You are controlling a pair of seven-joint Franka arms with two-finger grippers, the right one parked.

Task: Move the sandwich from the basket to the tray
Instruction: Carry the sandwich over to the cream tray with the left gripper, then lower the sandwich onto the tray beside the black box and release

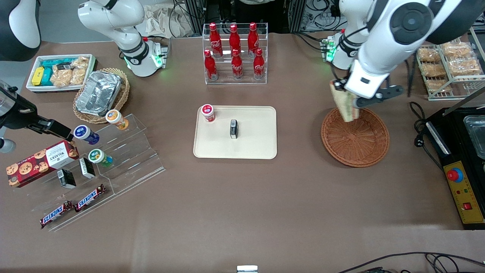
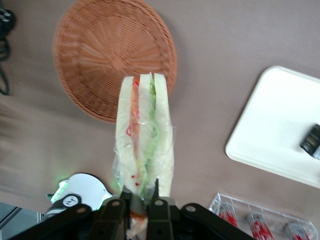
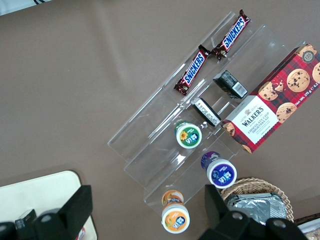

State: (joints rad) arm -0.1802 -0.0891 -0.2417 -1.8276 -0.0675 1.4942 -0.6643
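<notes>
The sandwich (image 1: 344,103) is a pale wedge in clear wrap with green and red filling. My left gripper (image 1: 350,99) is shut on it and holds it in the air above the rim of the reddish-brown wicker basket (image 1: 355,138). In the left wrist view the sandwich (image 2: 145,135) hangs from the gripper (image 2: 140,196), with the empty basket (image 2: 100,50) below it. The cream tray (image 1: 257,144) lies at the table's middle, also in the left wrist view (image 2: 275,135). On it stand a red-capped cup (image 1: 208,112) and a small dark box (image 1: 233,129).
A rack of red cola bottles (image 1: 235,53) stands farther from the front camera than the tray. A wire rack of bagged pastries (image 1: 449,64) and a black control box (image 1: 460,178) are at the working arm's end. A clear stepped shelf (image 1: 113,159) with snacks is toward the parked arm's end.
</notes>
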